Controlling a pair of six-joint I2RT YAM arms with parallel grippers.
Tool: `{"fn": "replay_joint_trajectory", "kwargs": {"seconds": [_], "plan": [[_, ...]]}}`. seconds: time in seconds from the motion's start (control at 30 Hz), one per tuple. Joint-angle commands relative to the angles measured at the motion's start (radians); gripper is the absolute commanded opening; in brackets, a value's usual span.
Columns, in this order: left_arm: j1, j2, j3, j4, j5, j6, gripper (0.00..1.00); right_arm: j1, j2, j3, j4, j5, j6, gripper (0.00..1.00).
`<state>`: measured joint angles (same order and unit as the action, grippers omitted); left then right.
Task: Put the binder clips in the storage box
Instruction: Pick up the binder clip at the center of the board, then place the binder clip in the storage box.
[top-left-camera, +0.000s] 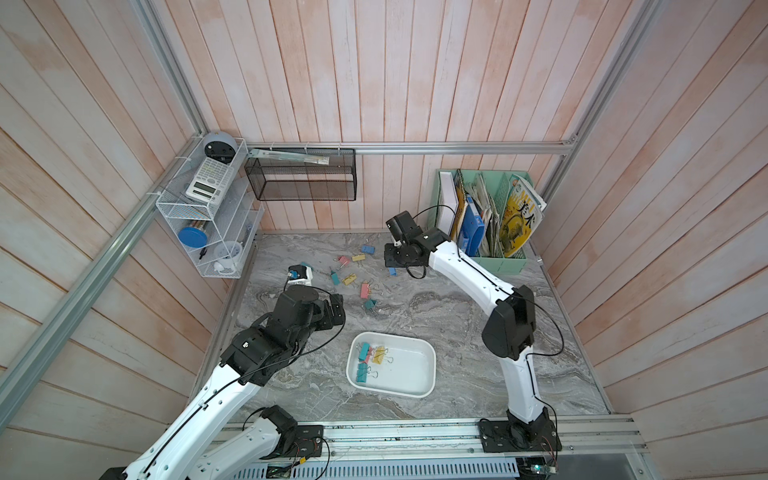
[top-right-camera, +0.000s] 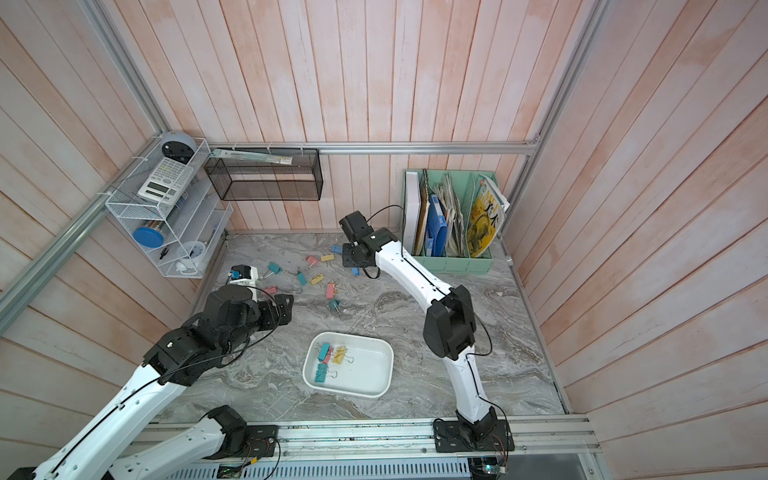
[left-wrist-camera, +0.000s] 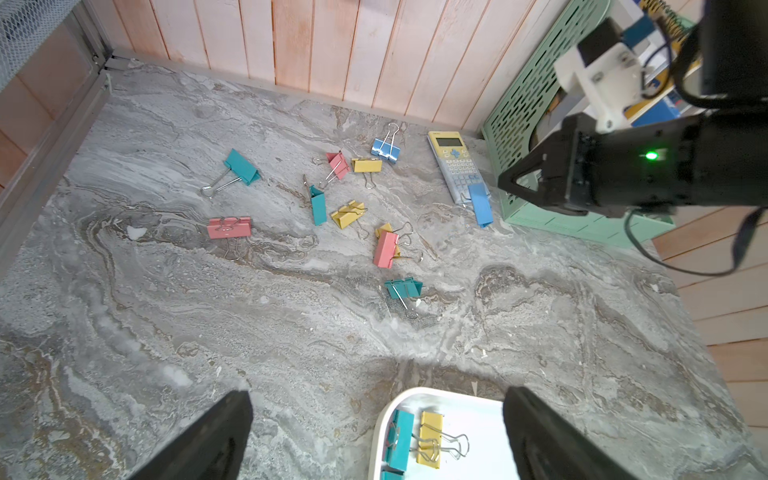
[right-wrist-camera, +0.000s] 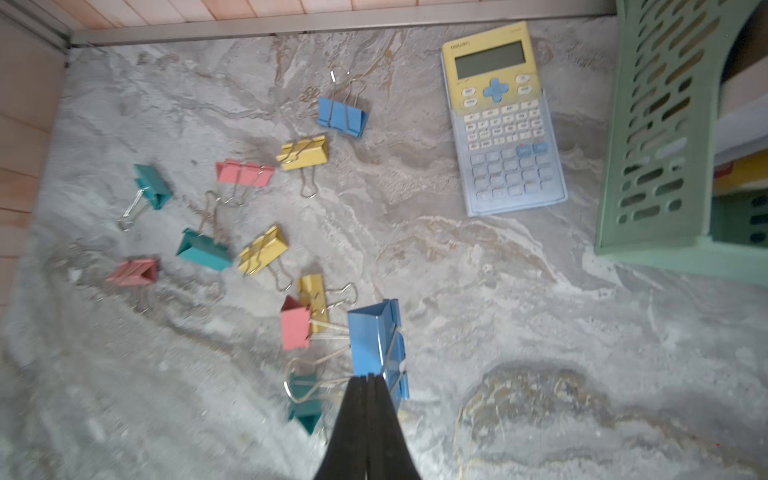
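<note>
You've a handful of binder clips (top-left-camera: 369, 358) in the storage box (top-left-camera: 430, 353) (ten-ish loose); right gripper (right-wrist-camera: 368, 380) pinches a blue clip (right-wrist-camera: 372, 336), left gripper (left-wrist-camera: 376, 399) spread, empty.

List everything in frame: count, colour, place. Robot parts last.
loose binder clips: ten; three teal, three pink, three yellow, one blue; scattered on table
held binder clip: one, blue, in right gripper
boxed binder clips: four or five; teal, pink, yellow; in storage box
storage box: one, white, table front centre
calculator: one, yellow and blue, table, beside file holder
file holder: one, mint green, back right, holding books
mesh basket: one, black, back wall
wire shelf: one, white, left wall
table: one, grey marble
left gripper: one, black, open, above table's left side
right gripper: one, black, shut on held binder clip
</note>
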<state>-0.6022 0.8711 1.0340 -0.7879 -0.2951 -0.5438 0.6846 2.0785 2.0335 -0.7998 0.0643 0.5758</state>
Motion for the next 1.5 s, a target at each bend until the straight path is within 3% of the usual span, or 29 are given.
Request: {"fn": "replay_joint_trajectory", "kwargs": {"seconds": [0.0,0.2,0.4,0.53,0.8,1.1,1.17,1.27,1.33,1.47], "plan": [[0.004,-0.004,0.005,0.035,0.017,-0.017,1.0,0.001,-0.159,-0.227,0.093,-0.168,0.18,0.0],[0.005,0.006,-0.005,0.062,0.041,-0.021,1.0,0.043,-0.52,-0.775,0.484,-0.344,0.559,0.0],[0.007,0.048,-0.008,0.092,0.086,-0.014,1.0,0.189,-0.734,-1.123,0.718,-0.299,0.75,0.0],[0.007,0.068,-0.018,0.111,0.113,-0.013,1.0,0.23,-0.755,-1.301,0.928,-0.241,0.831,0.0],[0.009,0.077,-0.028,0.107,0.149,-0.004,1.0,0.246,-0.57,-1.453,1.372,-0.242,0.993,0.0],[0.009,0.077,-0.024,0.098,0.143,-0.002,1.0,0.265,-0.538,-1.464,1.309,-0.178,1.009,0.01],[0.009,0.083,-0.022,0.096,0.135,-0.005,1.0,0.267,-0.554,-1.458,1.273,-0.172,1.007,0.14],[0.026,0.121,0.004,0.071,0.12,-0.031,1.0,0.267,-0.622,-1.455,1.185,-0.139,0.991,0.24],[0.081,0.164,0.024,0.079,0.196,-0.037,1.0,0.267,-0.692,-1.449,1.09,-0.102,0.967,0.33],[0.234,0.274,0.063,0.118,0.364,-0.071,1.0,0.26,-0.845,-1.414,0.904,-0.022,0.898,0.4]]}}
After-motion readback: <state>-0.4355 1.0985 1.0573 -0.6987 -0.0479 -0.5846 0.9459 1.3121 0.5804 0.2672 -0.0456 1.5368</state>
